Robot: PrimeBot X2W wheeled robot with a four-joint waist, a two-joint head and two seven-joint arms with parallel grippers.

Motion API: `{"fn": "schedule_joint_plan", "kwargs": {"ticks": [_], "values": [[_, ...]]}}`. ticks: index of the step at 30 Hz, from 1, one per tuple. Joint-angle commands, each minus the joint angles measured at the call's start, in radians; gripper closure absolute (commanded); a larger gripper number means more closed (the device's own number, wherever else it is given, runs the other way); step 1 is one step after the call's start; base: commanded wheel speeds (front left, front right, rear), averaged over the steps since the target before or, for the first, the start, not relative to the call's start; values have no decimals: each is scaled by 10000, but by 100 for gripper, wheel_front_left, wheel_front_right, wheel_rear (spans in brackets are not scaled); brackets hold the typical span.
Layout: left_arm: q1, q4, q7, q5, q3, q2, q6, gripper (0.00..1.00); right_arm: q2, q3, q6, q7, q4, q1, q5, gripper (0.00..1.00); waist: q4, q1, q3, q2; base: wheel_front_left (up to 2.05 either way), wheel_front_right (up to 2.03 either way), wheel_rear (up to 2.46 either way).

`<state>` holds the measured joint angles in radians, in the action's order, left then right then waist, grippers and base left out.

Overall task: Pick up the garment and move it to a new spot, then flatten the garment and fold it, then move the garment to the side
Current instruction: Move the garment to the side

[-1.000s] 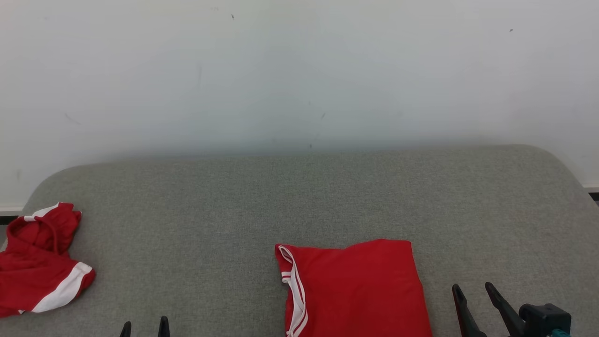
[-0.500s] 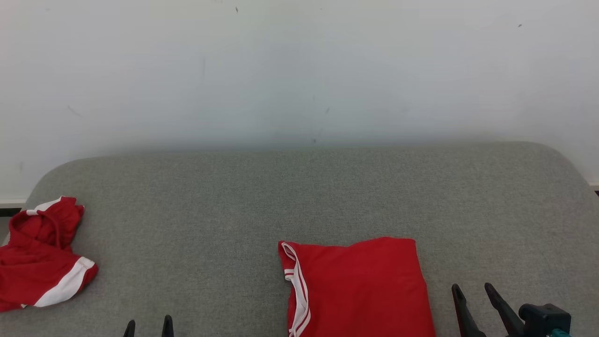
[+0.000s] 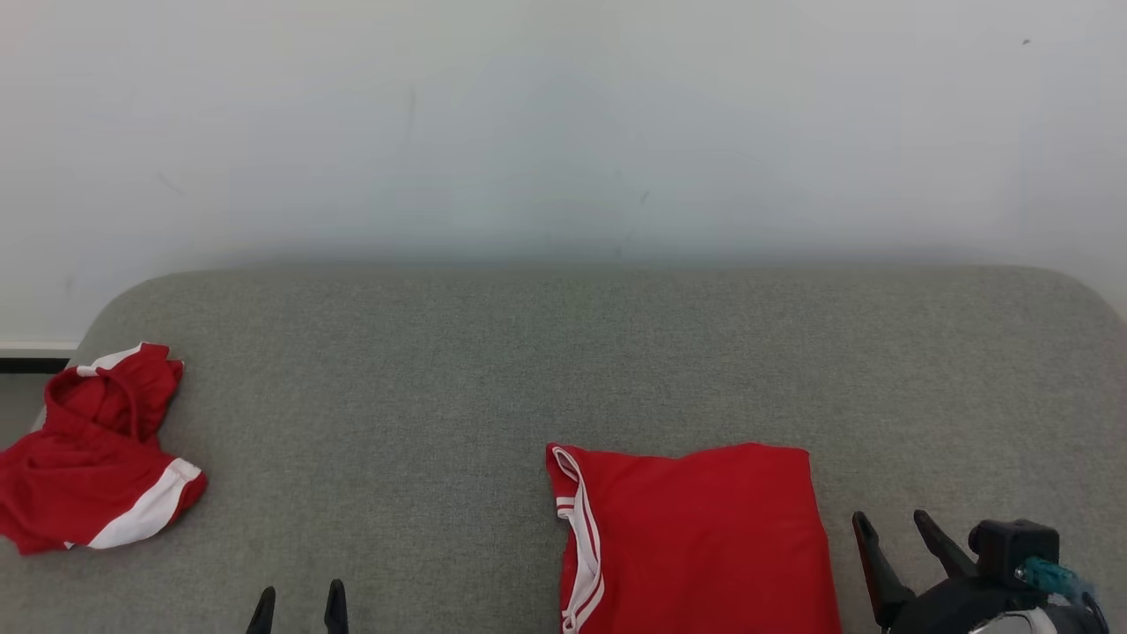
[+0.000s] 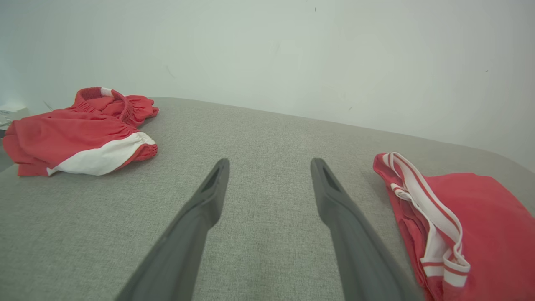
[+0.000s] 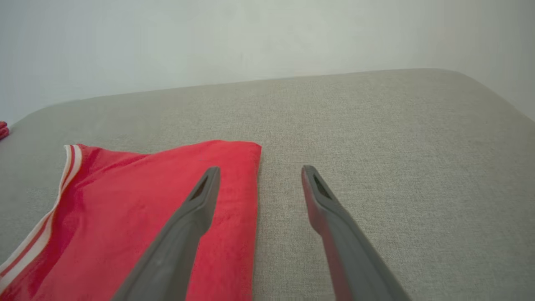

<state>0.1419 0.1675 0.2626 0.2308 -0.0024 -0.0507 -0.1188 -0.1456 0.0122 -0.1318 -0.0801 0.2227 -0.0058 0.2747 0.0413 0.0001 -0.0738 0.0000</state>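
Observation:
A folded red garment (image 3: 696, 537) with white-striped trim lies flat on the grey padded surface (image 3: 440, 370), at the near middle. My right gripper (image 3: 891, 521) is open just right of it; in the right wrist view (image 5: 259, 171) its left finger hangs over the folded garment's (image 5: 125, 217) right edge, holding nothing. My left gripper (image 3: 299, 597) is open and empty at the near left; in its wrist view (image 4: 269, 165) the folded garment (image 4: 480, 225) lies to its right. A crumpled red garment (image 3: 97, 458) with white bands lies at the far left edge, also in the left wrist view (image 4: 79, 133).
A pale wall (image 3: 563, 132) rises behind the grey surface. The surface's rounded far corners sit at left and right, and the crumpled garment lies close to the left edge. Bare grey fabric stretches between the two garments and behind the folded one.
The whole head picture has shifted to the right, so the camera has turned. The right gripper's body shows a little higher and fuller. Both garments lie as before.

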Motion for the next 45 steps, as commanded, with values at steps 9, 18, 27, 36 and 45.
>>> {"fn": "schedule_joint_plan", "kwargs": {"ticks": [9, 18, 27, 36, 45], "values": [[-272, -78, 27, 119, -378, 6, 41, 0, -24, -356, 23, -2840, 1445, -1168, -393, 0, 669, -1, 683, 0, 0, 0, 0], [-618, -123, 27, 156, -539, 5, 61, 0, 246, -584, 23, -4057, 2133, -1555, -268, 0, 1075, -1, 1212, 0, 0, 0, 0], [-802, -145, 27, 206, -647, 6, 112, 0, 486, -192, -14, -5539, 2578, -1417, -77, 80, 1186, -1, 1414, 0, 0, 0, 0], [-839, -305, 27, 170, -684, 5, 140, 0, -666, 443, 32, -5596, 2006, -1749, -105, 100, 959, -1, 1485, 0, 0, 0, 0], [-951, -525, 27, 76, -592, 5, 137, 0, -1884, 1559, 28, -5605, 1212, -2511, -43, 100, 421, -1, 1743, 0, 0, 0, 0]]}}
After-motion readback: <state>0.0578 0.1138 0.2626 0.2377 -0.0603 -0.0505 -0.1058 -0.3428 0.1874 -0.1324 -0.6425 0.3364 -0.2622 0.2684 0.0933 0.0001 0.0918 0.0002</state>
